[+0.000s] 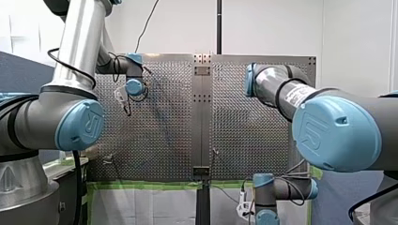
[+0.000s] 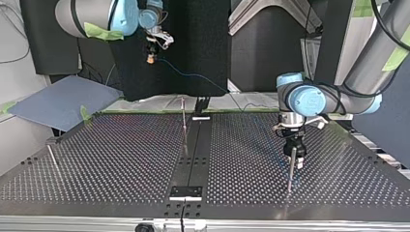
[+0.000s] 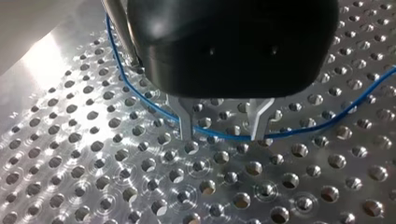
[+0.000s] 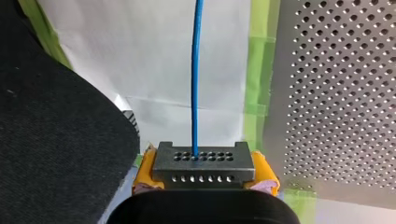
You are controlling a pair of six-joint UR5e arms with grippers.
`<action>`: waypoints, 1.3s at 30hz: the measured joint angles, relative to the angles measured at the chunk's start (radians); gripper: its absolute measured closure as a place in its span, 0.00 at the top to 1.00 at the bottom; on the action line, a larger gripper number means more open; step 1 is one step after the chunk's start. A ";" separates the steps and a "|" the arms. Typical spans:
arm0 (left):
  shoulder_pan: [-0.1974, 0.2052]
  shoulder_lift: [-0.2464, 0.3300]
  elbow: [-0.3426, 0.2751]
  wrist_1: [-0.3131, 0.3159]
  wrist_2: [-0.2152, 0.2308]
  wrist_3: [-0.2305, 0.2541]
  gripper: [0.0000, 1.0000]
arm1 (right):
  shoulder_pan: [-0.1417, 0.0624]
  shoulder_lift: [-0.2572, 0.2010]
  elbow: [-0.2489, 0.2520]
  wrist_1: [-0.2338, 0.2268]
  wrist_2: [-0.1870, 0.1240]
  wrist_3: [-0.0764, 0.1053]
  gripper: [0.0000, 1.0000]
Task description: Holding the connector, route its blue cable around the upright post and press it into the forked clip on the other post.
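Observation:
My right gripper (image 4: 203, 183) has its yellow pads shut on a dark grey connector (image 4: 203, 161). The blue cable (image 4: 196, 70) leaves the connector straight ahead. In the top view this gripper (image 2: 151, 57) hangs high at the back left, off the plate, and the cable (image 2: 193, 76) sags away toward the table. My left gripper (image 3: 222, 135) stands low over the perforated plate beside an upright post (image 2: 290, 173). Its metal fingers (image 3: 186, 122) are apart. The cable (image 3: 140, 93) curves round the post (image 3: 117, 28) and runs across both fingertips.
A thin upright post (image 2: 184, 121) stands near the plate's middle seam, and a leaning one (image 2: 52, 158) at the top view's left. A blue-grey sheet (image 2: 58, 101) lies beyond the plate (image 2: 121, 159). Green tape (image 1: 141, 185) lines the table's edge.

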 joint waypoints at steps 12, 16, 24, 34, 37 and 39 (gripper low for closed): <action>-0.007 0.001 0.000 -0.026 -0.005 0.004 1.00 | -0.019 -0.105 0.000 0.104 -0.010 -0.034 0.00; -0.015 0.001 0.000 -0.057 -0.034 0.012 1.00 | -0.030 -0.135 0.000 0.127 -0.013 -0.039 0.00; -0.036 0.002 0.000 -0.122 -0.097 0.020 1.00 | -0.053 -0.212 -0.008 0.136 -0.035 -0.053 0.00; -0.049 0.012 -0.002 -0.165 -0.110 0.000 1.00 | -0.059 -0.294 -0.023 0.148 -0.069 -0.065 0.00; -0.047 0.029 -0.013 -0.183 -0.110 0.000 1.00 | -0.056 -0.307 -0.025 0.148 -0.078 -0.080 0.00; -0.044 0.044 -0.026 -0.192 -0.111 0.000 1.00 | -0.055 -0.309 -0.025 0.149 -0.082 -0.085 0.00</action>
